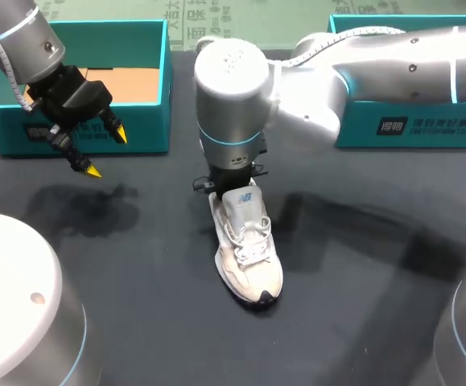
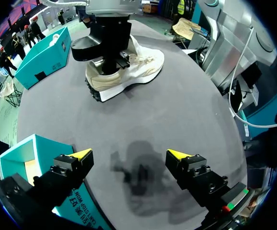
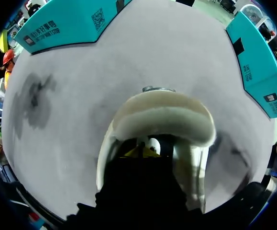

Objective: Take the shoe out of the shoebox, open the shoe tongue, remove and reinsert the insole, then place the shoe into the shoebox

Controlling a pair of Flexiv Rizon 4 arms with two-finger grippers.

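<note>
Our right gripper is sitting down inside the heel opening of the shoe. We are seeing only a bit of yellow in there, and it is shut, but we cannot tell whether it has hold of anything. The shoe is standing upright at mid-table, out of any box, toe pointing toward five o'clock. We are judging the take-out as done and the tongue or insole step as in hand. The insole is not showing; reinserting it and boxing the shoe are left. Our left gripper is hovering at ten o'clock from the shoe, wide open and empty, before the left box. The right box is lying at two o'clock. The table is looking dark and matte, taking soft shadows.
</note>
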